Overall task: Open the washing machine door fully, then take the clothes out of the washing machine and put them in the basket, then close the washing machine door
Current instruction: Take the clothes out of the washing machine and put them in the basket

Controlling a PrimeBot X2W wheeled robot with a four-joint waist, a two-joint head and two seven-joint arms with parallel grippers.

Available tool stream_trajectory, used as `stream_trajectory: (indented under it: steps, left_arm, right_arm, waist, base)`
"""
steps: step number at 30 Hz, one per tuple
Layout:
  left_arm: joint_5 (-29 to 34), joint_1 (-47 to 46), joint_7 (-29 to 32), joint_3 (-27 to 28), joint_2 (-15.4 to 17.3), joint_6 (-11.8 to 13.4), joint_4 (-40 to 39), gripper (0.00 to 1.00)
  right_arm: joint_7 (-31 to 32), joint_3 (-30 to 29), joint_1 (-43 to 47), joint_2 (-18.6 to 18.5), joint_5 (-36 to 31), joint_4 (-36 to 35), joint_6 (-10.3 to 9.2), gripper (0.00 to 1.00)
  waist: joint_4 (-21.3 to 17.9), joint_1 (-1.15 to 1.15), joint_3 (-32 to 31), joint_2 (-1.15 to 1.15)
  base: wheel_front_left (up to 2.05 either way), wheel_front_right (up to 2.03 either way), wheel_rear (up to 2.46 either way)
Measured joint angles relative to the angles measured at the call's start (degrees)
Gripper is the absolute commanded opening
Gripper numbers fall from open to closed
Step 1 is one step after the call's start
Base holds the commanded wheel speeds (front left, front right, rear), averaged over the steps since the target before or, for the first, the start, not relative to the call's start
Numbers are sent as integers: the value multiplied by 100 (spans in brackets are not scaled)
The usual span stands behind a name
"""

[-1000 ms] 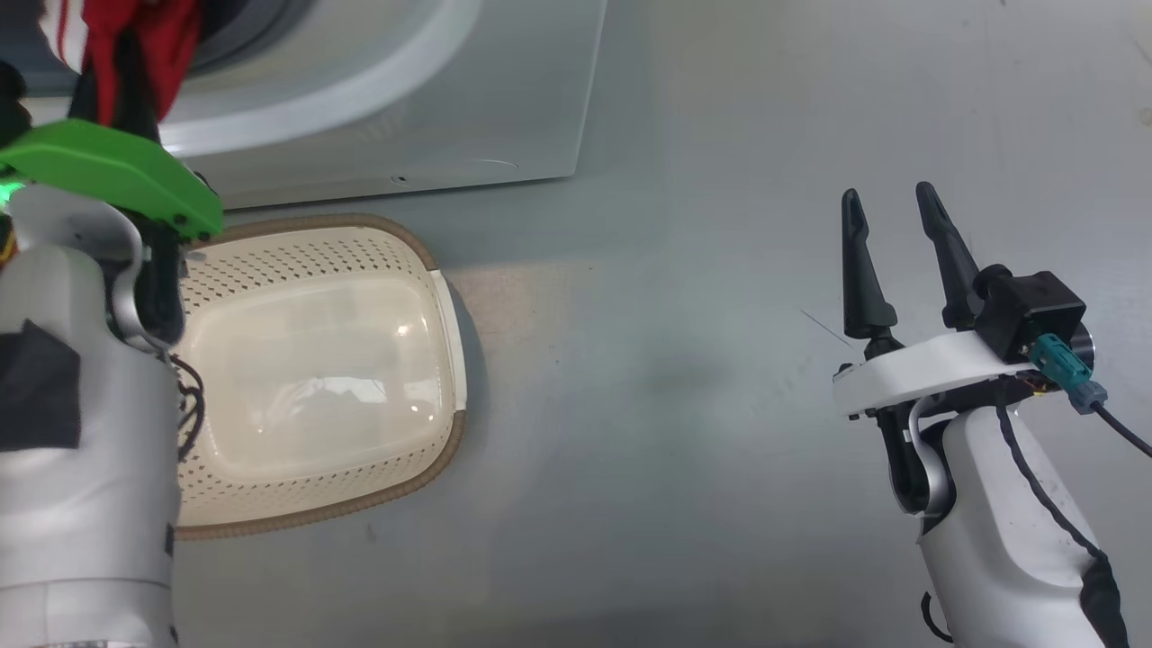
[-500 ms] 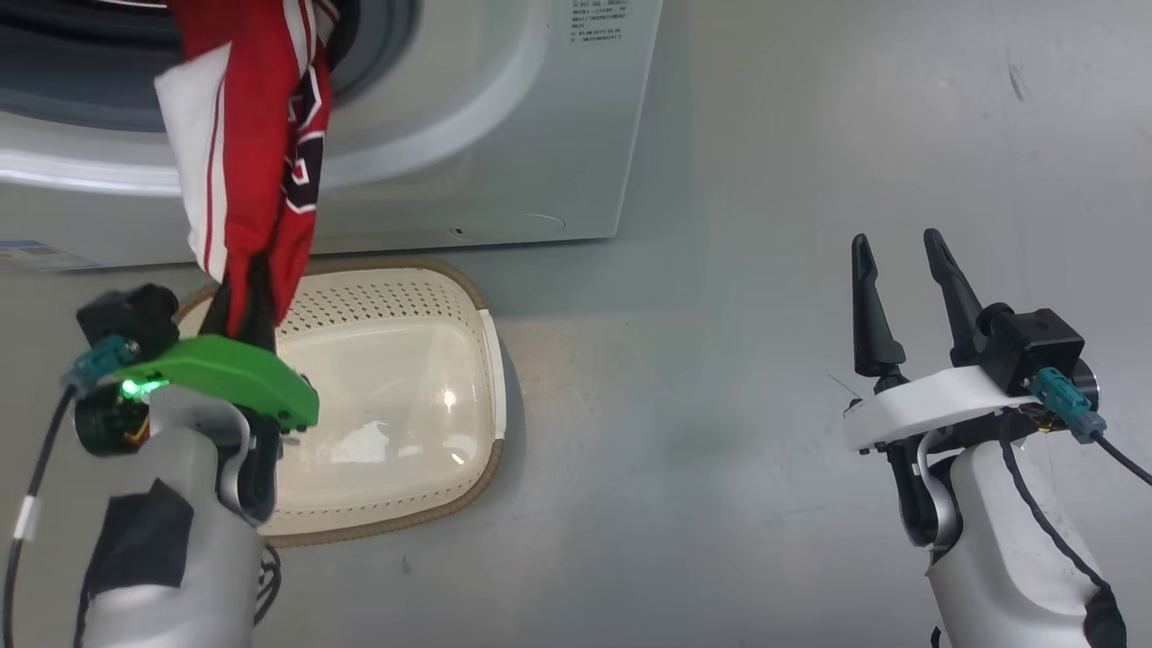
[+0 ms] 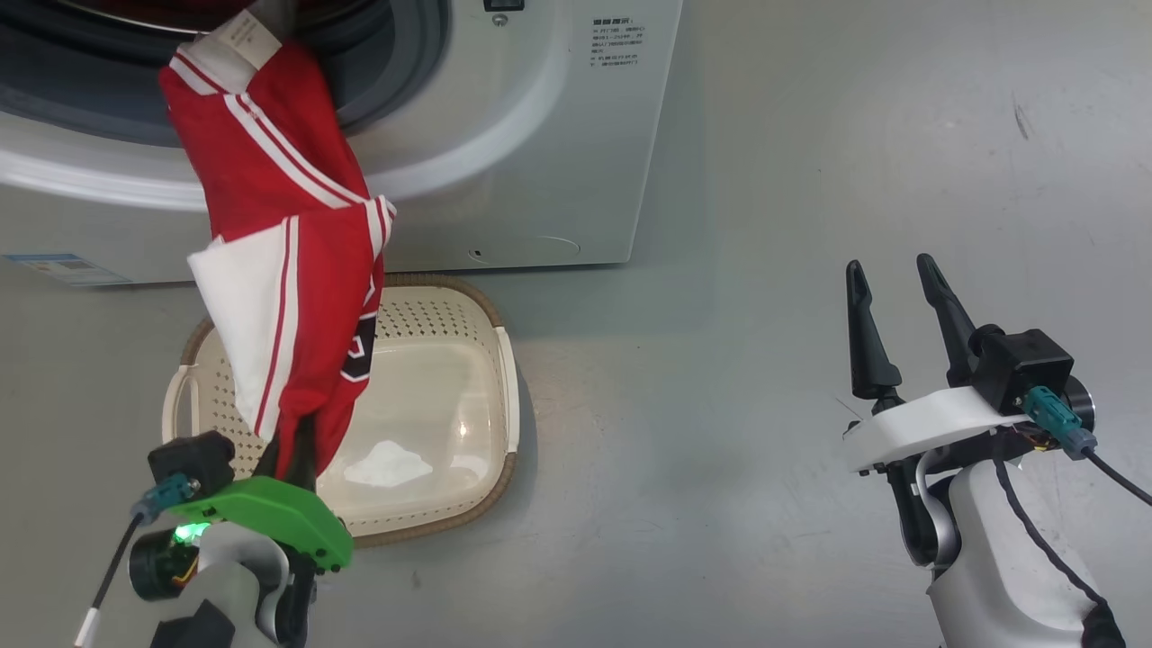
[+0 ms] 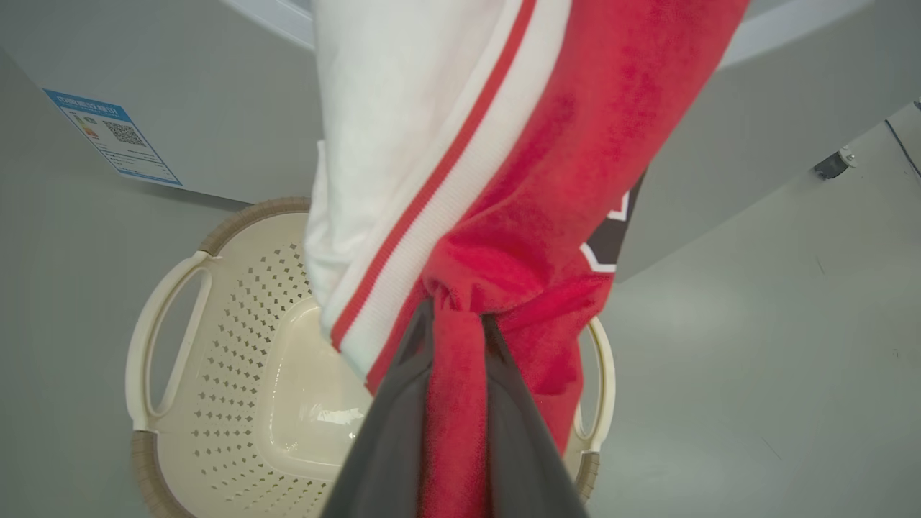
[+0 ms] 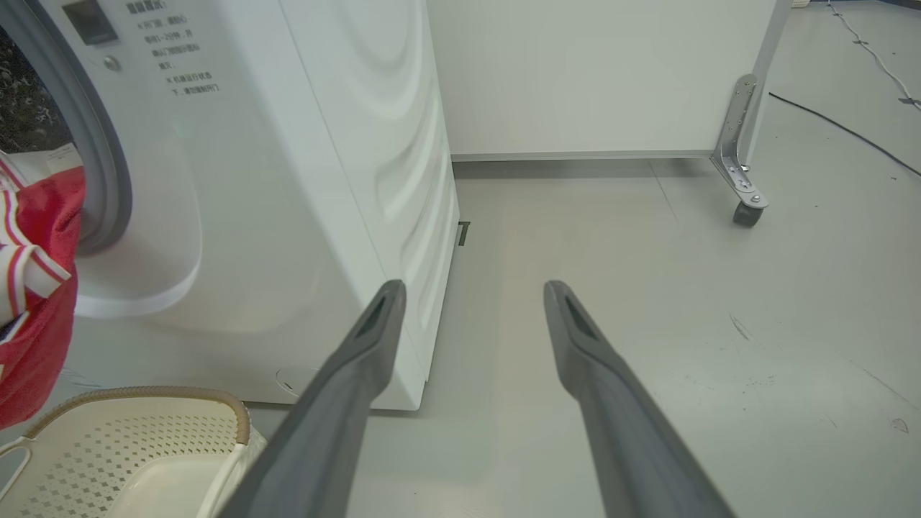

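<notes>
Gripping a bunched fold of the clothes [image 3: 288,225], the left claw [image 3: 294,447] is seen from the head view holding the red, white-striped fabric, which hangs over the near left part of the basket [image 3: 509,387]. The fabric's upper end lies against the grey gasket [image 3: 409,63] at the mouth of the washing machine [image 3: 558,135]. The cream basket stands on the floor [image 3: 720,360], just before the machine's front, with a blue label [image 3: 63,268] to its left. The right claw [image 3: 889,264], well apart at the right, stands wide and holds nothing.

The left wrist view shows the left claw [image 4: 457,320] pinched narrow on a twist of the clothes [image 4: 575,144], the basket [image 4: 165,338] beneath it, and the washing machine [image 4: 216,108] with its blue label [image 4: 115,137] behind.

The right wrist view shows the right claw [image 5: 473,288] spread wide over bare floor [image 5: 683,324] beside the front corner of the washing machine [image 5: 324,180]. The clothes [image 5: 36,324] hang at the left edge, below the gasket [image 5: 101,144] and above the basket [image 5: 144,394]. A white panel on a castor [image 5: 745,214] stands behind.
</notes>
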Motion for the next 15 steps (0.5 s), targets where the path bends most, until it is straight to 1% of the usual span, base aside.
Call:
stream_trajectory:
  steps: [5,8,15]
  left_arm:
    - [-26,257,63,-199,-14,0,266,0]
    - [-82,380,93,-216,-27,-1,413,0]
    - [-124,366,155,-322,-31,-2,560,0]
  right_arm:
    - [0,-5,1,0,-20,11,23,100]
    - [0,-5,2,0,-31,12,52,100]
    - [0,-47,1,0,-76,-7,52,100]
  waist:
    - [12,0,-4,0]
    - [10,0,13,0]
    - [-29,0,172,0]
  base:
    - [0,0,0]
    - [0,0,0]
    - [0,0,0]
